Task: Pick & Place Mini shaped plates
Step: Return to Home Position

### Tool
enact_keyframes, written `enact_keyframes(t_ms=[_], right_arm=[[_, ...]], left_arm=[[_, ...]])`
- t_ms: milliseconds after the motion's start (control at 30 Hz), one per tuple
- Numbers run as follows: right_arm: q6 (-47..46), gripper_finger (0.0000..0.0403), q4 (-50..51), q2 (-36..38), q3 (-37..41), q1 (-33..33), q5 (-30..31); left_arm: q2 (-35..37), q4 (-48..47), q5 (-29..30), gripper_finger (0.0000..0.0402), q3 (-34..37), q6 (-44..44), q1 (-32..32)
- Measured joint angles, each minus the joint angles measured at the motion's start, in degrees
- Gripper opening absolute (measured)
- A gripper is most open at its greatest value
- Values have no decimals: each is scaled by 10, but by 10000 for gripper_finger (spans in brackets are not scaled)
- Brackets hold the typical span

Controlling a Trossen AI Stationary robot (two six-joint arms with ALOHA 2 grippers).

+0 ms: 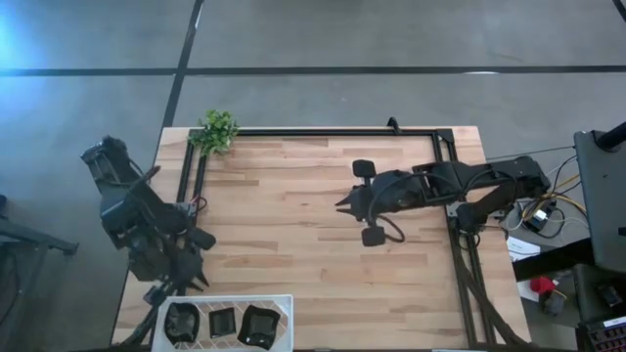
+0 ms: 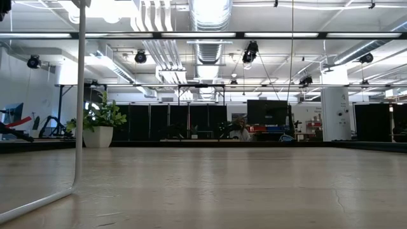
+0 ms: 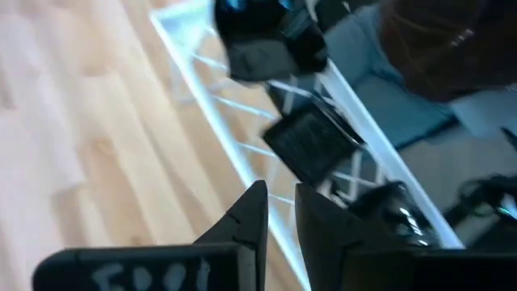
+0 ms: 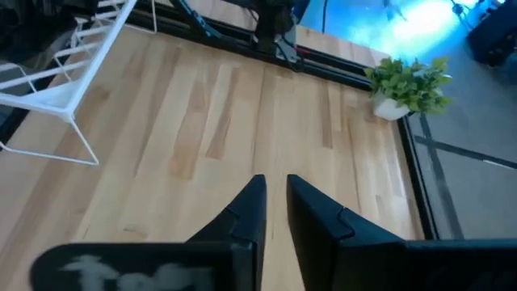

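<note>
Three glossy black mini shaped plates [image 1: 181,323] [image 1: 223,321] [image 1: 259,325] lie in a white wire basket [image 1: 235,297] at the table's near left edge. The left wrist view shows them too, one of them square [image 3: 311,145] and another darker one [image 3: 266,48]. My left gripper [image 1: 193,281] [image 3: 279,210] hovers just beyond the basket's far left corner, shut to a narrow slit and holding nothing. My right gripper [image 1: 342,205] [image 4: 275,198] is over the middle of the table, pointing left, also shut and holding nothing.
A small green plant [image 1: 217,130] [image 4: 408,85] stands at the far left corner. A black frame [image 1: 323,132] runs along the far, left and right edges of the table. The basket's white wire leg [image 2: 79,95] shows in the low view. Bare wood [image 1: 284,215] lies between the arms.
</note>
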State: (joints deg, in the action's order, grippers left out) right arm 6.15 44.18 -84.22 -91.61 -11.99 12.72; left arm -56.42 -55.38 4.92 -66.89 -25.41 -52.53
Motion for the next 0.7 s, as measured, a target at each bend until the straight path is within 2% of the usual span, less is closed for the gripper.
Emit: enact_keyframes(t_ms=[167, 333, 533, 700], right_arm=[[29, 12, 8, 19, 0, 0, -50], [44, 9, 6, 52, 1, 0, -90], [47, 8, -10, 88, 54, 0, -102], [33, 8, -72, 160, 149, 0, -103]], left_arm=[[15, 1, 87, 40, 1, 33, 0], [20, 3, 179, 4, 2, 123, 0], [52, 83, 193, 0, 6, 280, 0], [103, 123, 189, 0, 17, 330, 8]])
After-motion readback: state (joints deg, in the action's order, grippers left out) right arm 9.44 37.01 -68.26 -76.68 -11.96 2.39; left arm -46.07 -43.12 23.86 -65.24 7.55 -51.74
